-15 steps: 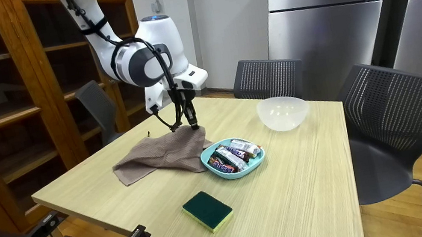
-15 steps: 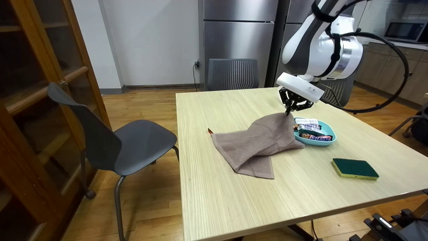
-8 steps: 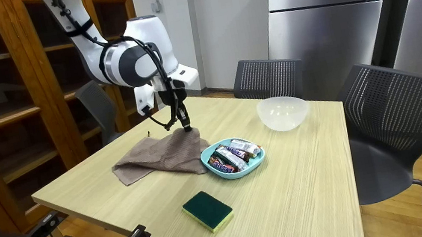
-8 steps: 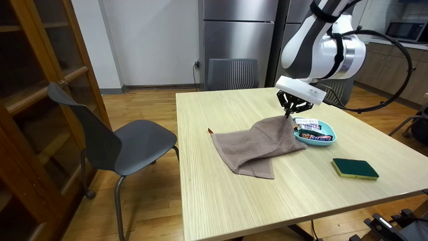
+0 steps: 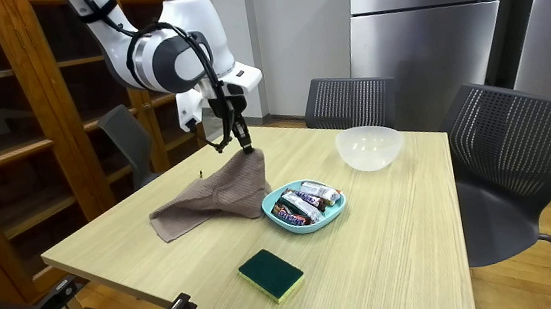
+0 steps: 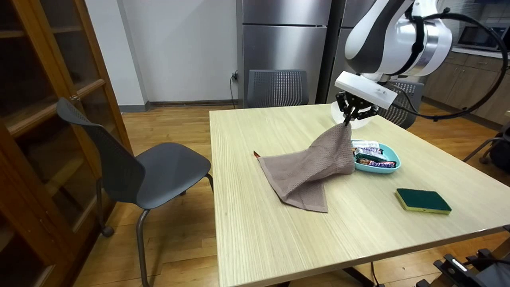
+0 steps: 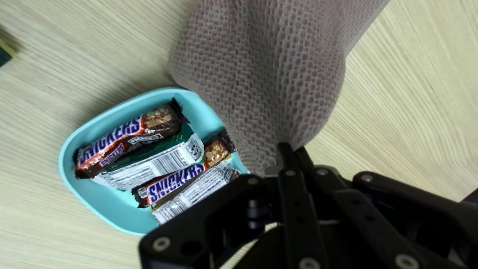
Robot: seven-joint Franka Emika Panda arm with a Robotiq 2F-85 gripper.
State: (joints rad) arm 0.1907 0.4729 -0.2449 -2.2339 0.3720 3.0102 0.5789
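We see a wooden table (image 6: 259,243) bearing a brown towel (image 6: 308,169), one raised end clenched in the gripper (image 7: 294,148). A translucent bowl (image 5: 369,148) stands apart; a blue tray (image 7: 98,196) sits just beside the towel. We also find a green-and-yellow sponge (image 5: 271,274), wrapped bars (image 7: 129,140) inside the tray and a reddish tip (image 6: 256,154) near the towel, too small for us to identify.

Cloth (image 7: 267,74) — rough and matt, wrappers (image 7: 129,139) — glossy
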